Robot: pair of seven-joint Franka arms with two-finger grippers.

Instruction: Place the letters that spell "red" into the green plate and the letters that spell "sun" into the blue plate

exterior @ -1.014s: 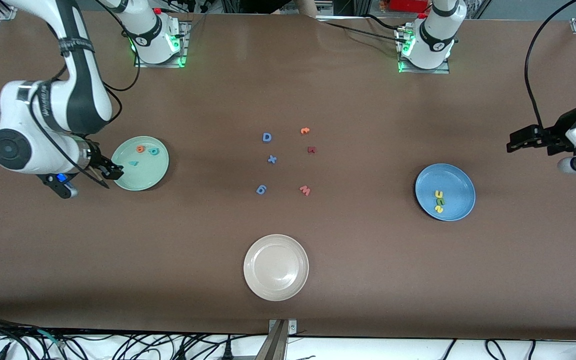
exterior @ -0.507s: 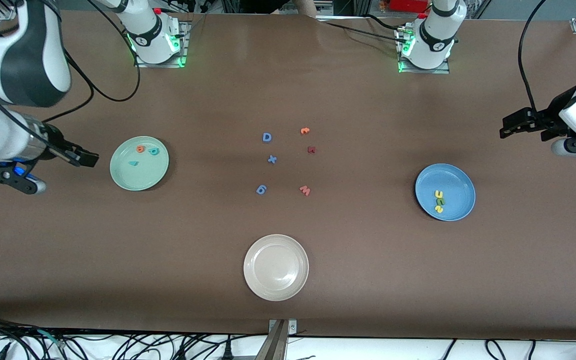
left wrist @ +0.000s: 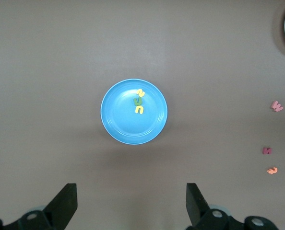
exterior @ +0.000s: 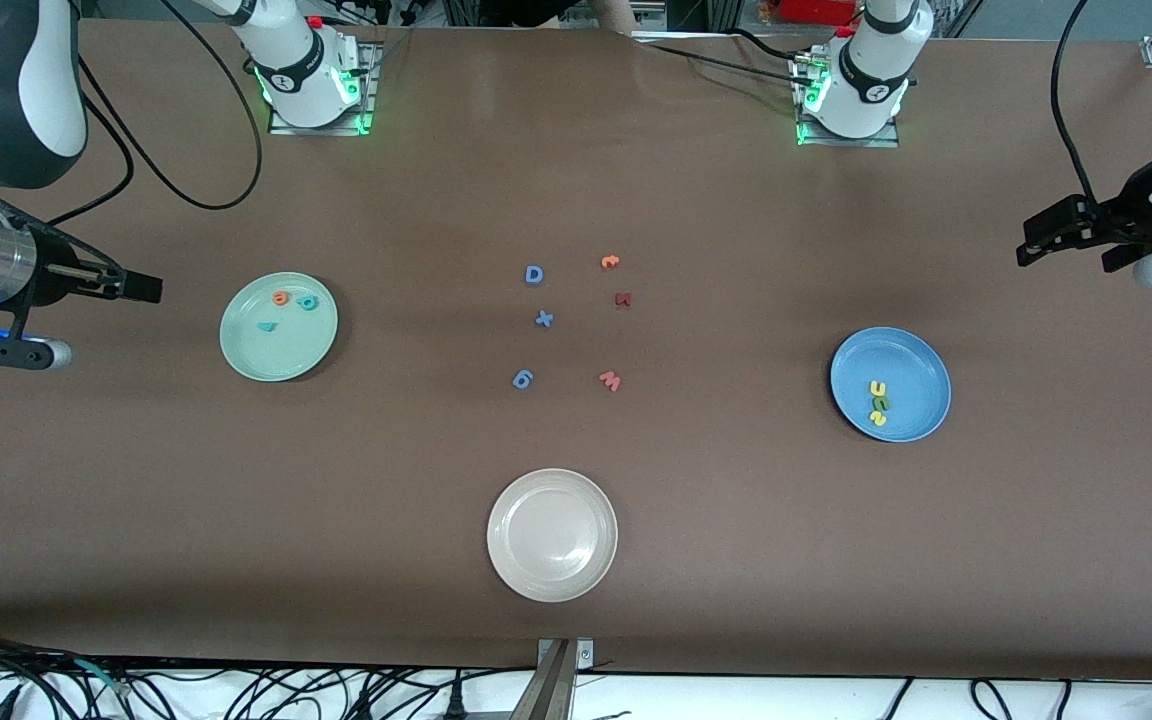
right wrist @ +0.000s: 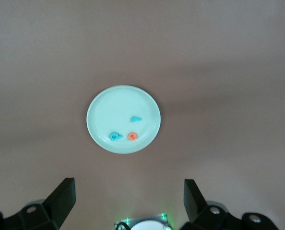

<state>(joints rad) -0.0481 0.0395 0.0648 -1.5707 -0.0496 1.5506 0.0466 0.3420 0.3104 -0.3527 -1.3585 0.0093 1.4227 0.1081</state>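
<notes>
The right gripper (exterior: 141,287) hangs spread and empty above the table at the right arm's end, beside the green plate (exterior: 251,355); its two fingers (right wrist: 61,199) stand wide apart in the right wrist view. The left gripper (exterior: 1041,240) is likewise parted and holds nothing, up over the table top at the left arm's end, with the blue plate (exterior: 921,360) nearer the front camera than the spot beneath it.

In the green plate lie the orange "e" (exterior: 281,297), the teal "d" (exterior: 308,302) just beside it, and the thin teal "r" (exterior: 266,325) a little nearer the front camera. In the blue plate the yellow "u" (exterior: 877,387), the olive-green "n" (exterior: 880,403) and the yellow "s" (exterior: 877,419) sit in a short row, close together.

At the middle of the table, well apart from both plates, rest a blue "D" (exterior: 533,274), a blue "x" (exterior: 544,319), a blue "6" (exterior: 523,379), an orange letter (exterior: 610,262), a dark red letter (exterior: 623,299) and a salmon-pink "w" (exterior: 610,380). A beige-white plate (exterior: 511,575) sits near the table's front edge, nothing in it.
</notes>
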